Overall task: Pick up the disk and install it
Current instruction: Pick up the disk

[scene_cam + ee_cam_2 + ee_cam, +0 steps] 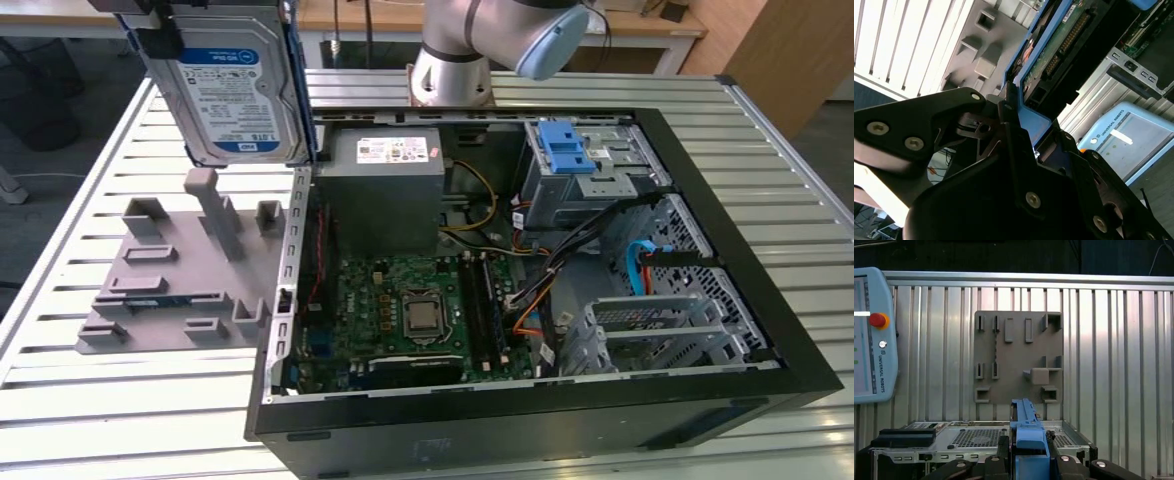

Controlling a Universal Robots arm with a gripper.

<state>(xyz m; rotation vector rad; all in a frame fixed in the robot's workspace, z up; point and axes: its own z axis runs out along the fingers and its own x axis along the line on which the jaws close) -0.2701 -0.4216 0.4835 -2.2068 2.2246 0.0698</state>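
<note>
The disk (234,95), a silver drive with a white-and-blue label in a blue carrier, hangs upright in the air above the table's far corner at the exterior view's left. It is beside the open computer case (747,250) and over the grey fixture plate (180,270). My gripper (200,10) holds it from above, shut on its blue carrier. In the second wrist view the black fingers (1009,120) clamp the carrier edge, and the disk's green circuit board (1064,45) faces the camera. In the first wrist view the blue carrier edge (1026,432) stands between the fingers (1001,460).
Inside the case are a grey power supply (384,190), the motherboard (414,310), a drive bay with a blue latch (567,150) and a metal drive cage (661,325). A teach pendant (871,335) lies on the slatted metal table (107,130). The arm's base (454,60) stands behind the case.
</note>
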